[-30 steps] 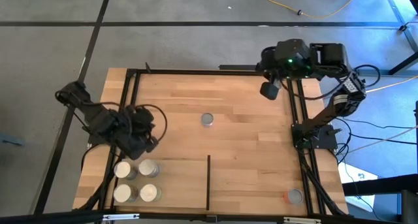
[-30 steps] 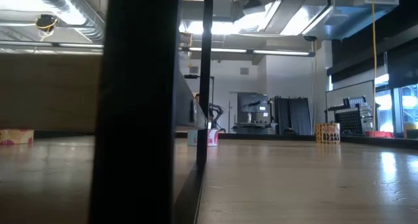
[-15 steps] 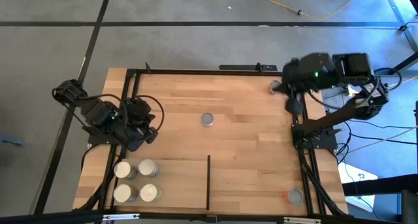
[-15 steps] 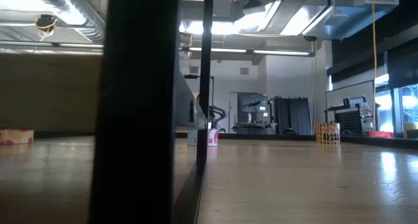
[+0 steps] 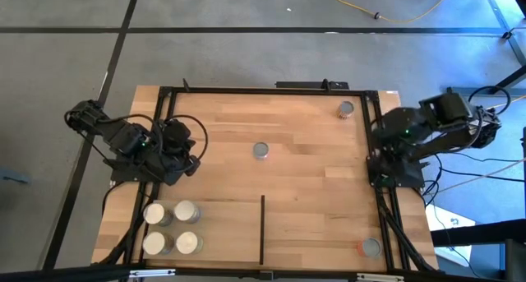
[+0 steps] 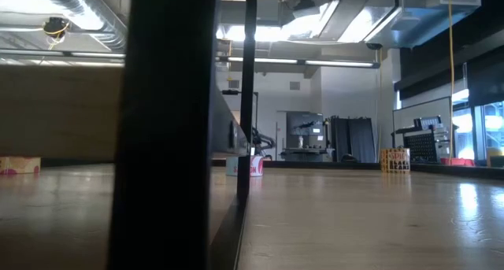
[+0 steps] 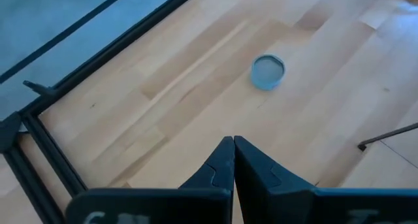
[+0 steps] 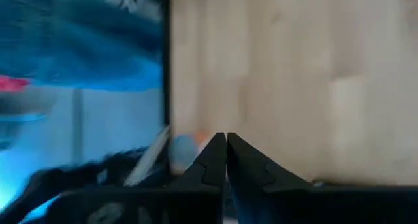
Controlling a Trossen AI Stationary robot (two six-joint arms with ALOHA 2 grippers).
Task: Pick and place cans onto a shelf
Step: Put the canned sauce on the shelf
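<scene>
Several cans (image 5: 171, 228) with pale tops stand on the shelf (image 5: 222, 233), a wood panel at the near left with a thin black divider (image 5: 262, 228). One can (image 5: 260, 151) stands at the table's middle and shows blue in the left wrist view (image 7: 268, 72). Another can (image 5: 345, 109) stands at the far right, and an orange-rimmed can (image 5: 371, 247) at the near right. My left gripper (image 5: 179, 149) is shut and hovers just beyond the shelf's cans; its fingers (image 7: 233, 149) hold nothing. My right gripper (image 5: 393, 146) is shut over the table's right rail, also holding nothing (image 8: 225, 145).
A black frame rail (image 5: 374, 163) runs along the table's right side under my right arm, and another rail (image 5: 164, 126) lies along the left. In the low view the black divider (image 6: 161, 128) stands close up and hides much of the table. Bare wood lies between the middle can and the shelf.
My right gripper has swung from above the far-right can toward the table's right edge, sinking and tipping downward; that can stays standing on the table. My left gripper has drifted a little toward the far edge, away from the shelf's cans. Both stay shut.
</scene>
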